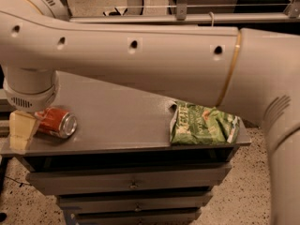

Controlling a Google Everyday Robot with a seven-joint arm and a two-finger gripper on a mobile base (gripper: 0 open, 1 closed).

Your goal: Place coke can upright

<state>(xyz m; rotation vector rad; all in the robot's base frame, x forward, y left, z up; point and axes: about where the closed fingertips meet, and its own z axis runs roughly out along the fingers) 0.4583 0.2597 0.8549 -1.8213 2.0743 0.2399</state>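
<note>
Single close camera looks down over arm [140, 55]; hand [23, 130] lower-left.

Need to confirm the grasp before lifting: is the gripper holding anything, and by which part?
No, nothing. The gripper is at the base end of the coke can, which lies on its side on the cabinet top.
</note>
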